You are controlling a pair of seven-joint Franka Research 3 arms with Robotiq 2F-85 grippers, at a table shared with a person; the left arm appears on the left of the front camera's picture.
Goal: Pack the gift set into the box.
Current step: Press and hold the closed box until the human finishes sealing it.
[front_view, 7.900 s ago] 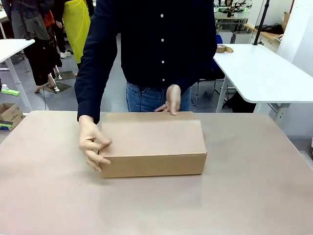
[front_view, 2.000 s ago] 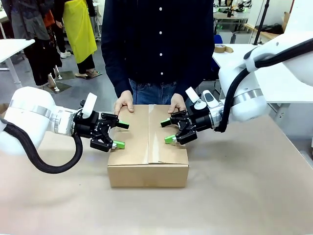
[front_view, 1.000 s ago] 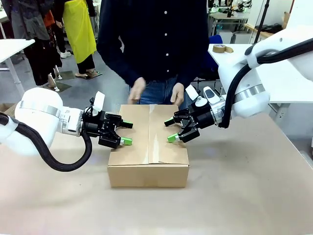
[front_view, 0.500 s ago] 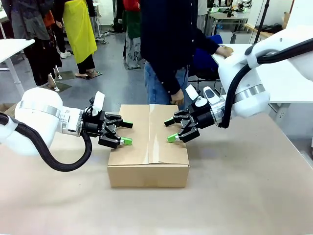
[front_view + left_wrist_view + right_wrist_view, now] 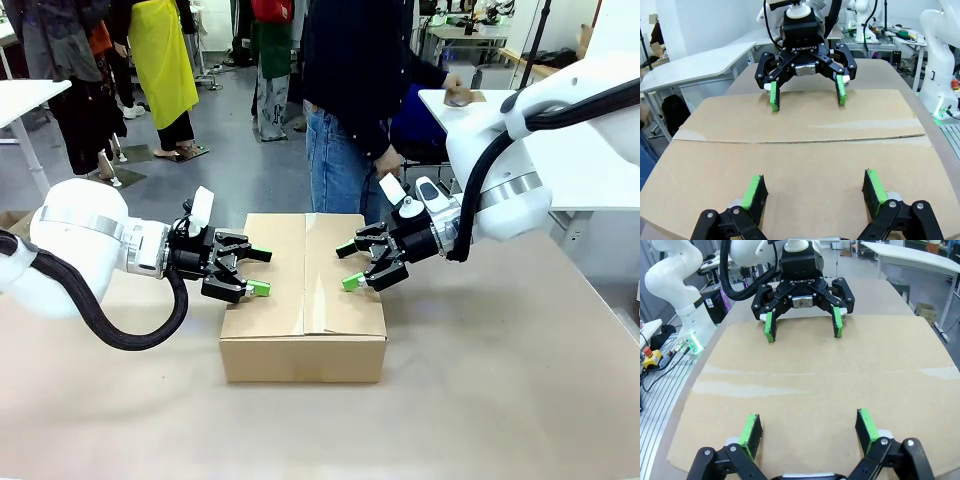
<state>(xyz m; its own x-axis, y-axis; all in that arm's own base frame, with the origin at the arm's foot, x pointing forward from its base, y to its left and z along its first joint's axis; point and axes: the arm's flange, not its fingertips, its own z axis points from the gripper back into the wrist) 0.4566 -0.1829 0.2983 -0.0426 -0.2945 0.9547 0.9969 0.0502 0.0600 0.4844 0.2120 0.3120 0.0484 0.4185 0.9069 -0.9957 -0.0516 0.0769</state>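
Observation:
The box [image 5: 303, 295] is a plain brown carton lying in the middle of the table, its top flaps folded flat and meeting at a seam. The gift set is hidden. My left gripper [image 5: 261, 272] hovers open over the box's left flap, nothing between its green pads. My right gripper [image 5: 346, 267] is open over the right flap, facing the left one. The left wrist view has my left gripper [image 5: 814, 192] low over the box top [image 5: 800, 160], with the right gripper [image 5: 807, 92] opposite. In the right wrist view my right gripper [image 5: 808, 430] faces the left gripper [image 5: 802, 325] across the box top [image 5: 815, 385].
The person [image 5: 350, 90] stands behind the box, turned toward the white side table [image 5: 540, 150] at the right, one hand at a tape roll [image 5: 460, 97]. My table [image 5: 500, 400] has a smooth beige top. A small printed box [image 5: 15, 235] sits at the far left.
The person took both hands off the box, stepped to the right and reached to the side table. Both grippers have stayed open over the flaps.

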